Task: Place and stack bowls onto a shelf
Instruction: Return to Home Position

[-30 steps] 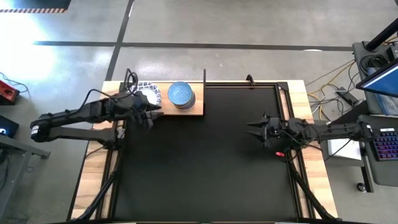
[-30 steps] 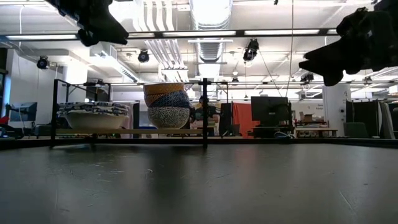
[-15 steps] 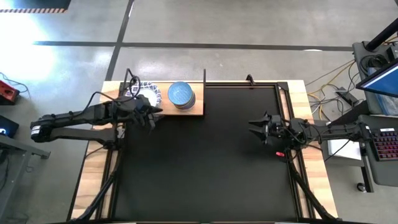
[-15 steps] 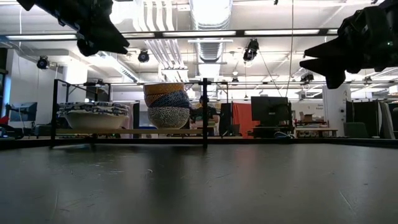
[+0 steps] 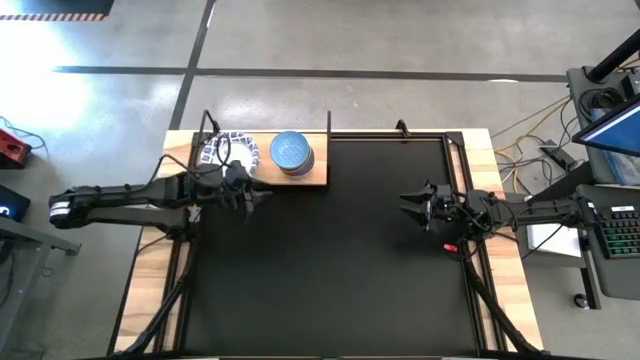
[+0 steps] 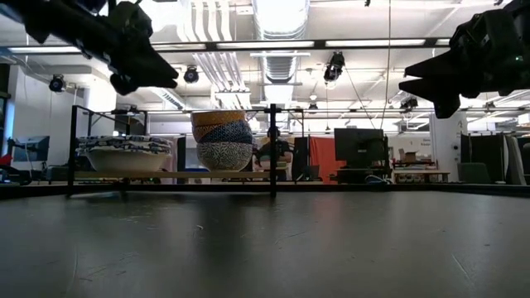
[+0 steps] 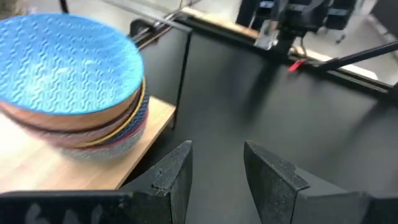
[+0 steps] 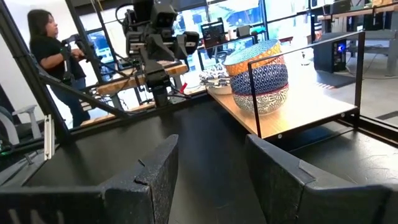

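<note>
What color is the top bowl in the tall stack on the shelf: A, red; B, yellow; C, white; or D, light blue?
D: the left wrist view looks down into a light-blue bowl on top of the stack on the shelf, and the high view shows the same blue bowl uppermost.

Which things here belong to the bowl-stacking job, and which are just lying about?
Job: small-bowl stack, white-bowl stack, shelf, left hand open and empty beside the shelf, right hand open, waiting on the right.
Lying about: black mat, keyboard, person in the room behind.
</note>
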Controlling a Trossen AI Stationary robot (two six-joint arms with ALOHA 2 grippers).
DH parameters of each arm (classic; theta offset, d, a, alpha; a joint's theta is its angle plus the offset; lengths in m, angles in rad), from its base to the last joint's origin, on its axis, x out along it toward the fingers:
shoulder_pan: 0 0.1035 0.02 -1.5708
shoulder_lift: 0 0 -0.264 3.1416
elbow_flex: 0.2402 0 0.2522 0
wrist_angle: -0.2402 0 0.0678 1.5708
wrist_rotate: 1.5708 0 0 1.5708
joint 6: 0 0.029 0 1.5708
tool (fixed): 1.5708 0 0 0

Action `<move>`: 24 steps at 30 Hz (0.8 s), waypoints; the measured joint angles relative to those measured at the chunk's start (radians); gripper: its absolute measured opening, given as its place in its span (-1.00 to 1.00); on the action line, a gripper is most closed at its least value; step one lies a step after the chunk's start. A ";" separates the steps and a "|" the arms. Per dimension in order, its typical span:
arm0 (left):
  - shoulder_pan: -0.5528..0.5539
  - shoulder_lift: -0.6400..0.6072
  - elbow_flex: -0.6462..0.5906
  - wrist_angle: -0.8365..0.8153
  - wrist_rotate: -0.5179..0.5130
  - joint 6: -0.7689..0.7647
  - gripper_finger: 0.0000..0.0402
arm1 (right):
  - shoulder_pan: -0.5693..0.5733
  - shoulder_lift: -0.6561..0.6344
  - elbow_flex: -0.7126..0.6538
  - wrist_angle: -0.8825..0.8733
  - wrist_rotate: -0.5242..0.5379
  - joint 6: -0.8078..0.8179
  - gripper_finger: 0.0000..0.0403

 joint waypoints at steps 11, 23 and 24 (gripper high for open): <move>0.000 0.000 -0.255 0.441 0.023 0.065 -0.37 | 0.000 0.000 0.000 0.000 0.000 0.000 -0.14; 0.001 0.000 -0.314 0.511 0.015 0.279 -0.37 | 0.000 0.000 0.000 0.000 0.000 0.000 -0.14; 0.001 0.000 -0.329 0.533 0.015 0.296 -0.37 | 0.000 0.000 0.000 0.000 0.000 0.000 -0.14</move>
